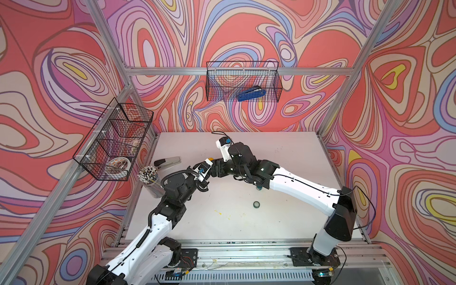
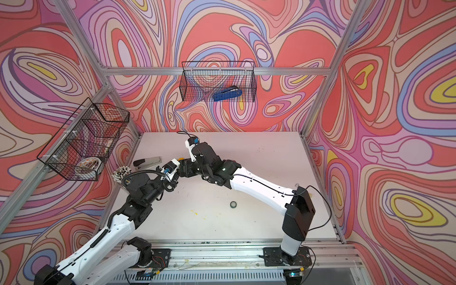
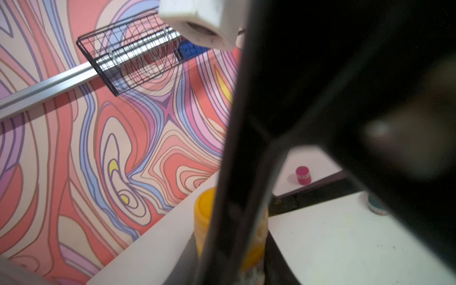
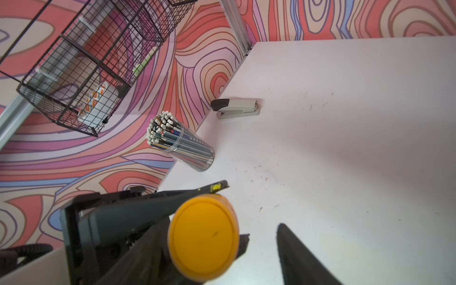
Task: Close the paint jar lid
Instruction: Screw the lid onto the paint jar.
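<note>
The paint jar (image 3: pixel 203 217) is yellow and carries its yellow lid (image 4: pixel 203 237) on top. My left gripper (image 3: pixel 229 269) is shut on the jar's body from the side. Its black fingers (image 4: pixel 219 185) reach out on both sides of the jar. My right gripper (image 4: pixel 225 225) hangs over the lid and stands open. One of its fingers (image 4: pixel 296 254) is well clear of the lid, and the other lies close beside it. In both top views only a sliver of the lid (image 1: pixel 210 159) (image 2: pixel 181 158) shows where the two wrists meet at mid-table.
A loose dark lid (image 1: pixel 256 204) lies on the white table. A teal jar (image 3: pixel 376 206) and a pink jar (image 3: pixel 302 175) stand under the right arm. A grey stapler (image 4: pixel 235 107) and a pencil cup (image 4: pixel 180 145) stand at the left edge. Wire baskets (image 1: pixel 243 81) hang on the walls.
</note>
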Controlling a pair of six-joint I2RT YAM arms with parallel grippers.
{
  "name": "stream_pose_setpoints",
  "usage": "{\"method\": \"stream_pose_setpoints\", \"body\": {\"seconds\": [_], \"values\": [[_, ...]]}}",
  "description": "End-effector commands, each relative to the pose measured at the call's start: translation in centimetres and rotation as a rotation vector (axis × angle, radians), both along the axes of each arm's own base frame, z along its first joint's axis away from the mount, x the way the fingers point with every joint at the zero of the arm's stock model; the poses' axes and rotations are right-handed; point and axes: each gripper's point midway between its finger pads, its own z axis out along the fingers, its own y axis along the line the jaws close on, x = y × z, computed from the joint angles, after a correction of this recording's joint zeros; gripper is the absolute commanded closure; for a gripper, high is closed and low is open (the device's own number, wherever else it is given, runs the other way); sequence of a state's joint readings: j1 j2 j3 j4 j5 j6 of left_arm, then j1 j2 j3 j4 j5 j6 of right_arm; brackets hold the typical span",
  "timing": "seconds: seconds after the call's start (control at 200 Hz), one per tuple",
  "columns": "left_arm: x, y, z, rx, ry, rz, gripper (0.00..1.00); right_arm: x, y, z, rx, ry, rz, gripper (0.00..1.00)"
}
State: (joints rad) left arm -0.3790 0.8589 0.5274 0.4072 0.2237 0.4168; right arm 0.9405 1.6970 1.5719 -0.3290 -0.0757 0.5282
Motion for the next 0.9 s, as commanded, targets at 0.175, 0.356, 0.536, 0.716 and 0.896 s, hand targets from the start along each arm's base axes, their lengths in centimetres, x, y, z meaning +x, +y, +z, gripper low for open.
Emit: {"method": "stream_pose_setpoints", "body": {"seconds": [0.175,0.356,0.536,0.716,0.896], "values": [[-2.1,-0.2,0.9,-0.011,0.024,-0.059,0.76,-2.0,-4.3,-1.1,-0.153,-0.041,0.014,0.15],[-4.1,-1.1,0.3,-0.025,0.097,-0.153,0.76,-1.8,-6.0,0.5,-0.157,-0.139,0.076,0.19],[-6.6,-2.9,-0.7,-0.048,0.194,-0.319,0.76,-3.6,-5.4,3.3,-0.107,-0.285,0.264,0.22],[-7.5,-3.7,-1.4,-0.075,0.244,-0.397,0.76,-6.4,-4.2,4.2,-0.065,-0.342,0.482,0.30],[-7.8,-3.9,-1.0,-0.081,0.229,-0.417,0.76,-6.7,-3.3,2.9,-0.082,-0.308,0.541,0.38]]}}
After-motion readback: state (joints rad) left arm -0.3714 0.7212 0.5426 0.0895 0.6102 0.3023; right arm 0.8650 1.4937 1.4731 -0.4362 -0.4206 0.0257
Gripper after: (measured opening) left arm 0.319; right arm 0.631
